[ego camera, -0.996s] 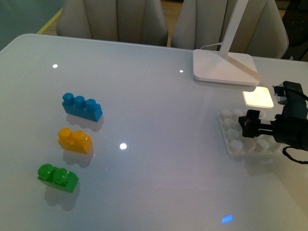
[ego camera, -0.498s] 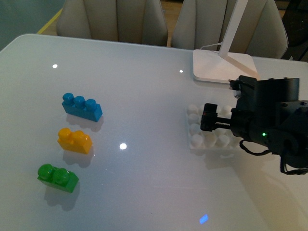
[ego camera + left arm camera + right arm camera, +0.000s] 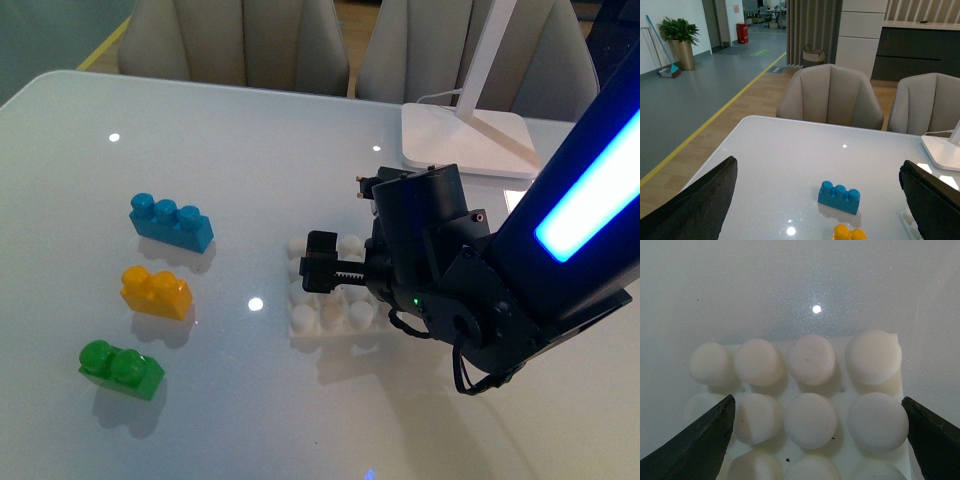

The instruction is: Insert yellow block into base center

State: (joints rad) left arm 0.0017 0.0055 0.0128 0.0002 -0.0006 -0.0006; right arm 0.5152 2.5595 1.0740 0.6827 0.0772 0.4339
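The yellow block (image 3: 155, 291) lies on the white table at the left, between a blue three-stud brick (image 3: 171, 221) and a green two-stud brick (image 3: 121, 369). It peeks in at the edge of the left wrist view (image 3: 849, 233). The white studded base (image 3: 322, 316) sits near the table's middle, to the right of the yellow block. My right gripper (image 3: 325, 270) is shut on the base, whose studs (image 3: 811, 419) fill the right wrist view between the black fingers (image 3: 700, 445). My left gripper (image 3: 820, 200) is open and empty, above the table, with the blue brick (image 3: 839, 197) ahead of it.
A white lamp foot (image 3: 468, 140) with a slanted stem stands at the back right. Grey chairs (image 3: 235, 40) line the table's far edge. The right arm (image 3: 480, 290), with a lit blue strip, covers the right middle of the table.
My right gripper has slid the base leftwards across the table, from the right edge to near the middle. The three bricks have not moved.
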